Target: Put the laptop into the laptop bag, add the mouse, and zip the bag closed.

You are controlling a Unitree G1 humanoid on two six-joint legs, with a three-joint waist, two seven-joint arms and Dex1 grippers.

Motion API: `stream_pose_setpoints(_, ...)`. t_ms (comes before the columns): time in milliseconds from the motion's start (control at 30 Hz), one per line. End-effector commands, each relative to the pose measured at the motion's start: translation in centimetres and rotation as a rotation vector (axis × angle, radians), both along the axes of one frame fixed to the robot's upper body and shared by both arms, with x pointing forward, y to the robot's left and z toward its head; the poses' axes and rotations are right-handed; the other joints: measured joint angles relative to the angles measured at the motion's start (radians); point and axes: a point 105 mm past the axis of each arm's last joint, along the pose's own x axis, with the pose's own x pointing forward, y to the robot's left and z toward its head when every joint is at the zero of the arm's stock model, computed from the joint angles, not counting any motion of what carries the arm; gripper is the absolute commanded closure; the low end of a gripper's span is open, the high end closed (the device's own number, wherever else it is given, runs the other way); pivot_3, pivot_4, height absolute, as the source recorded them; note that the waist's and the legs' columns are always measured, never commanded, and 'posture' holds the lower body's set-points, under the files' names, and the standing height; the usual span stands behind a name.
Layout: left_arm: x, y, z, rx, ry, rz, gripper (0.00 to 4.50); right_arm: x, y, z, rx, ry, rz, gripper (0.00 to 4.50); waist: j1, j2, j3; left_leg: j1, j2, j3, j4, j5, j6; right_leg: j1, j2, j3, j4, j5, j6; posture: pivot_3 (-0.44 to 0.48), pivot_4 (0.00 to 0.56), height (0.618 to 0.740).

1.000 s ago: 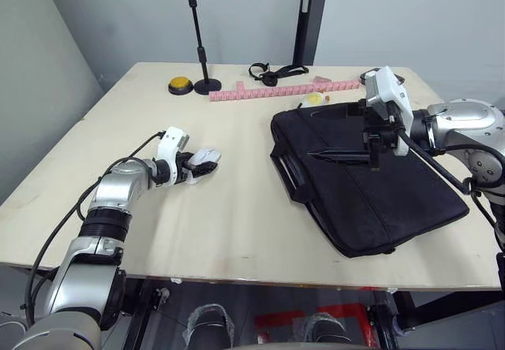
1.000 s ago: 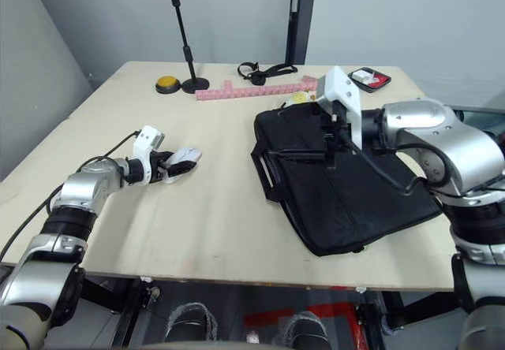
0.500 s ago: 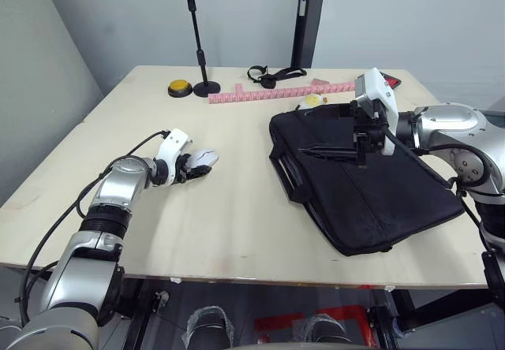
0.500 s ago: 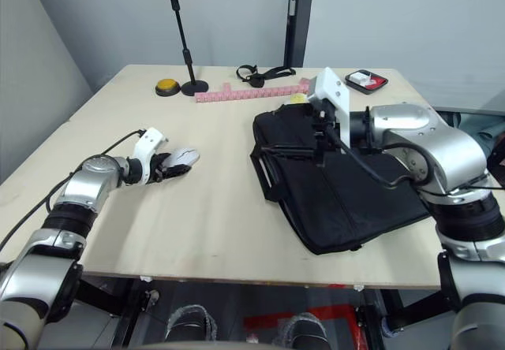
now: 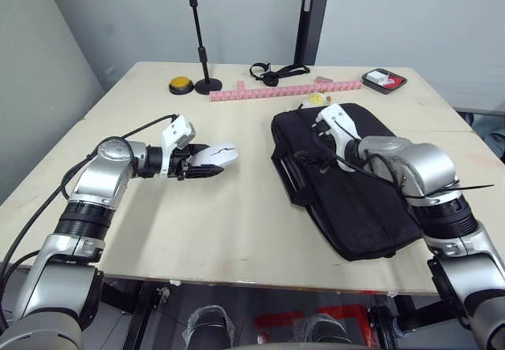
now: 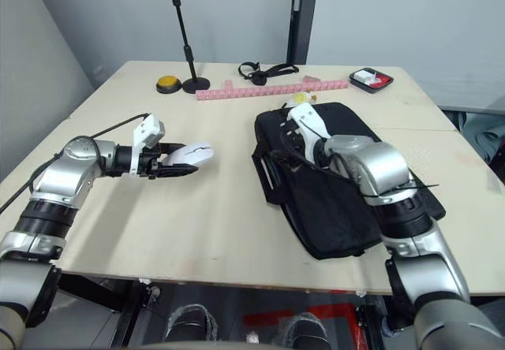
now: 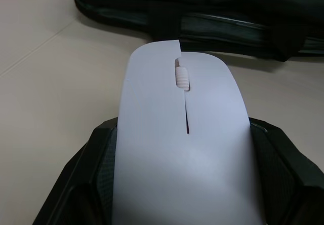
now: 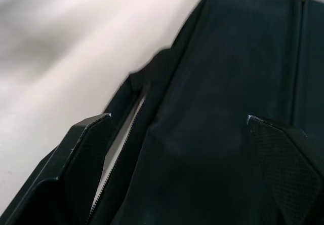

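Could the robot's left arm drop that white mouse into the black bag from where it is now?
Probably yes. The left gripper grips the mouse, and only bare table lies between it and the laptop bag. The right gripper is at the bag's zipper opening.

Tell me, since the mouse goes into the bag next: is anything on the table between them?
Nothing visible. Bare table lies between the mouse, held in the left gripper, and the laptop bag. The right gripper is open over the bag's zipper.
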Motion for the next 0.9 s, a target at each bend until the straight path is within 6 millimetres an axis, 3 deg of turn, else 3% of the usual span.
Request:
stream_pose_setpoints(33,-0.4,-0.5,0.9,-0.004,-0.037,-0.045,1.65,-0.3,0.4,0.6,-0.051,-0.053,-0.03,0.0,-0.002,0.0,0.0,0.0,0.0,0.0,0.0,0.0,0.0,0.0,0.0,0.0,0.0,0.0,0.0,0.0,0.15,0.739)
stream_pose_setpoints(267,-0.3,-0.7,0.7,-0.003,-0.044,-0.049,1.65,-0.1,0.6,-1.4,-0.221,-0.078,-0.097,0.0,-0.003,0.0,0.0,0.001,0.0,0.0,0.0,0.0,-0.001,0.001,0.0,0.0,0.001,0.0,0.001,0.0,0.15,0.739)
stream_pose_setpoints(500,-0.2,-0.8,0.6,-0.01,-0.046,-0.049,1.65,-0.5,1.1,-3.6,-0.368,-0.092,-0.053,0.0,-0.003,0.0,0.0,0.002,0.0,0.0,0.0,0.001,-0.002,0.001,0.0,0.0,0.001,0.0,0.002,0.0,0.15,0.739)
stream_pose_setpoints(900,-0.1,-1.2,0.5,-0.042,-0.039,-0.042,1.65,-0.4,0.4,-3.5,-0.401,-0.106,-0.038,3.8,-0.002,0.0,0.0,0.004,0.0,-0.001,0.001,0.001,-0.003,0.004,0.0,0.0,0.001,0.001,0.003,0.0,0.15,0.739)
